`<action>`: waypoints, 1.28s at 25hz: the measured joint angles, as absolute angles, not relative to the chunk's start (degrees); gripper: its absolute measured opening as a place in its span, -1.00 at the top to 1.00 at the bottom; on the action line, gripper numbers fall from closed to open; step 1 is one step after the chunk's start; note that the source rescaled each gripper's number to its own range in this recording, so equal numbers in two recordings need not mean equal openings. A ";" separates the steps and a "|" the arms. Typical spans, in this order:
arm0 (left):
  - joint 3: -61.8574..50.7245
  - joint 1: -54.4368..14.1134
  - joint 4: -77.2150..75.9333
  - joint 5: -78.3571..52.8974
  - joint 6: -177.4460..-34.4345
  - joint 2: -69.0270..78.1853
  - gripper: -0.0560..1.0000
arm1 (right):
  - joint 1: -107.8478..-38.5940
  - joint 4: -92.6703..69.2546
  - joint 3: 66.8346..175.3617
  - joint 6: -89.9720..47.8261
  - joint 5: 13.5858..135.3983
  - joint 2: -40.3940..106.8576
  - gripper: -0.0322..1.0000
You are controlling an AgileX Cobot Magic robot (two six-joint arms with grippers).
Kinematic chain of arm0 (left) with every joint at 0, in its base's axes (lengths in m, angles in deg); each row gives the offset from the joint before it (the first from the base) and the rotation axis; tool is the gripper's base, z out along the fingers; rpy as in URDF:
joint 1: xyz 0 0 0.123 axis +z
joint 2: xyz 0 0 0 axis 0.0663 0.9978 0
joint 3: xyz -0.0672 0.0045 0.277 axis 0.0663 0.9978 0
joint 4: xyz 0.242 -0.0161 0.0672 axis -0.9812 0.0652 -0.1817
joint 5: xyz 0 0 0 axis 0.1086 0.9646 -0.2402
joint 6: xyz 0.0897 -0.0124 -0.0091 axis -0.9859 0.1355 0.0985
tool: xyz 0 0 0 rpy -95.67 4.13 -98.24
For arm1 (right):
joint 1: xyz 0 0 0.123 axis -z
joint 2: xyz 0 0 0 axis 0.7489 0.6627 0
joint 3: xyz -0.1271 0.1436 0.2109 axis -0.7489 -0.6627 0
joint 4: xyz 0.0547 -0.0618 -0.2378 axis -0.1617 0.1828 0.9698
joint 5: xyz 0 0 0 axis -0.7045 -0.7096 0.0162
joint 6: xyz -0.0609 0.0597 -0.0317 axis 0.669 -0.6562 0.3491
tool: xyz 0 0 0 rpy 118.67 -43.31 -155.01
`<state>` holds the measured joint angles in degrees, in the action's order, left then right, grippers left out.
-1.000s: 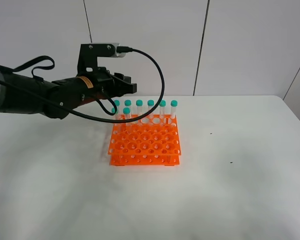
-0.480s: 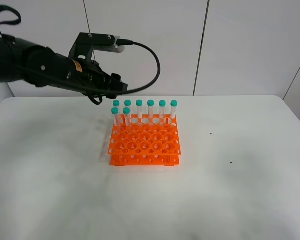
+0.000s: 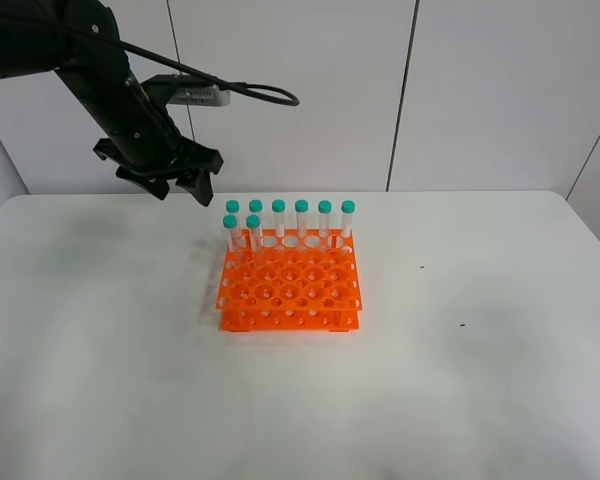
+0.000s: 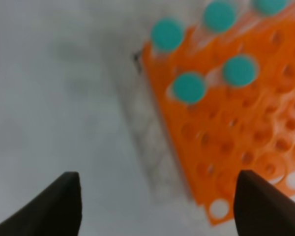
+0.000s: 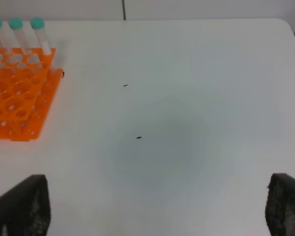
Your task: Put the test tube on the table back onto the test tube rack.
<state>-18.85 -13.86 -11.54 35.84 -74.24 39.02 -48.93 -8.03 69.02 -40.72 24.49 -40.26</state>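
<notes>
The orange test tube rack (image 3: 290,285) stands mid-table on the white table (image 3: 480,380). Eight teal-capped tubes stand upright in it: six in the back row (image 3: 301,215) and two in the second row at the left end (image 3: 229,230). I cannot tell which is the task's test tube, and none lies on the table. My left gripper (image 3: 183,190) is open and empty, raised above the table, left of and behind the rack. The left wrist view shows its open gripper (image 4: 157,199) above the rack's corner (image 4: 236,128) and teal caps (image 4: 189,87). My right gripper (image 5: 152,206) is open and empty, with the rack (image 5: 14,98) to one side.
A white panelled wall (image 3: 480,90) rises behind the table. Two small dark specks (image 3: 422,267) lie on the tabletop right of the rack and also show in the right wrist view (image 5: 138,137). The right arm is out of the exterior view.
My left arm has swung back to the left, away from the rack's back-left corner. The left second-row tube still stands free in the rack.
</notes>
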 joint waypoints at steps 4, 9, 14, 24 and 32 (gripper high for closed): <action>-19.67 -8.57 -10.84 39.97 -74.63 41.75 -1.00 | -48.93 -8.03 69.02 -40.72 24.49 -40.26 -1.00; -19.67 -1.50 -10.70 43.24 -74.63 42.06 -1.00 | -48.93 -8.03 69.02 -40.72 24.49 -40.26 -1.00; -19.67 1.89 -10.81 50.21 -74.57 42.06 -1.00 | -48.93 -8.03 69.02 -40.72 24.49 -40.26 -1.00; -15.34 1.60 -10.60 50.57 -74.57 37.12 -1.00 | -48.93 -8.03 69.02 -40.72 24.49 -40.26 -1.00; 7.86 1.60 -10.60 50.57 -74.63 15.51 -1.00 | -48.93 -8.03 69.02 -40.72 24.49 -40.26 -1.00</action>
<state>7.86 1.60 -10.60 50.57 -74.63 15.51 -48.93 -8.03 69.02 -40.72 24.49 -40.26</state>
